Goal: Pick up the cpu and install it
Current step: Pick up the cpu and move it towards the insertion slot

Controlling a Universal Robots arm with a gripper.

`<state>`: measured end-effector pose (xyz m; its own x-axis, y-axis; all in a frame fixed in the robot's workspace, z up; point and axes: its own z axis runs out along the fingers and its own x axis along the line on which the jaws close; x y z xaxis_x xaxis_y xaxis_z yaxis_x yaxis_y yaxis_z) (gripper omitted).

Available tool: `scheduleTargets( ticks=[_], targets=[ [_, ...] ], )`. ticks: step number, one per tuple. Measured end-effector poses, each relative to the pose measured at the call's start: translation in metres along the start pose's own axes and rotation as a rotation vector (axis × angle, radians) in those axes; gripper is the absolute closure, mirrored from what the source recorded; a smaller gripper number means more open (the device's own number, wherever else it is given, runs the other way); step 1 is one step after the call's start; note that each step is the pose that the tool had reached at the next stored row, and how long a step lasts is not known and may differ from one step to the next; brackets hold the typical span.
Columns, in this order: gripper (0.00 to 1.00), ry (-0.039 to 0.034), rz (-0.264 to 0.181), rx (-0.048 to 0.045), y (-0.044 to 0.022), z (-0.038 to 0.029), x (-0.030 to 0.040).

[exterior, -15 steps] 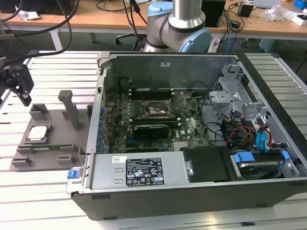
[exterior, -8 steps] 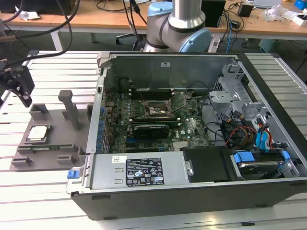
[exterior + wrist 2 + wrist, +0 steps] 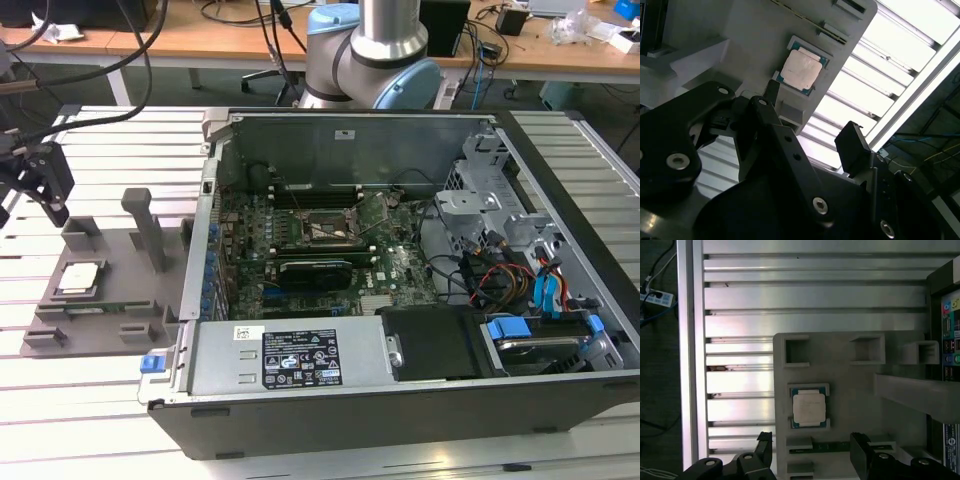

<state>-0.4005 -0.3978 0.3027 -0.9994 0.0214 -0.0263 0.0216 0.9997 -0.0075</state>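
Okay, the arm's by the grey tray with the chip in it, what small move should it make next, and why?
Probably shift the gripper over the cpu until it is centred between the fingers. The cpu lies flat in its pocket on the grey tray, untouched, and in the first wrist view the open fingers stand short of it with nothing between them.

I see the cpu (image 3: 809,408) silvery-grey with a teal rim, the tray (image 3: 850,390) plain grey, my pincer (image 3: 812,446) black, the desk (image 3: 815,295) ribbed silver, the motherboard (image 3: 400,270) green.
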Motion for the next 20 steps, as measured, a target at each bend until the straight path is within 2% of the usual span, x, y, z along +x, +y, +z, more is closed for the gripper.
scheduleTargets(
  ticks=[6, 10, 15, 20],
  targets=[
    [0.28, -0.0001, 0.0, 0.0015, 0.0, 0.0074, -0.0002],
    [0.28, -0.0004, -0.006, 0.0161, 0.0001, 0.0113, -0.0003],
    [0.28, -0.0007, -0.014, 0.0207, 0.0009, 0.0151, -0.0027],
    [0.28, -0.0006, -0.014, 0.0211, 0.001, 0.0252, -0.0032]
  ],
)
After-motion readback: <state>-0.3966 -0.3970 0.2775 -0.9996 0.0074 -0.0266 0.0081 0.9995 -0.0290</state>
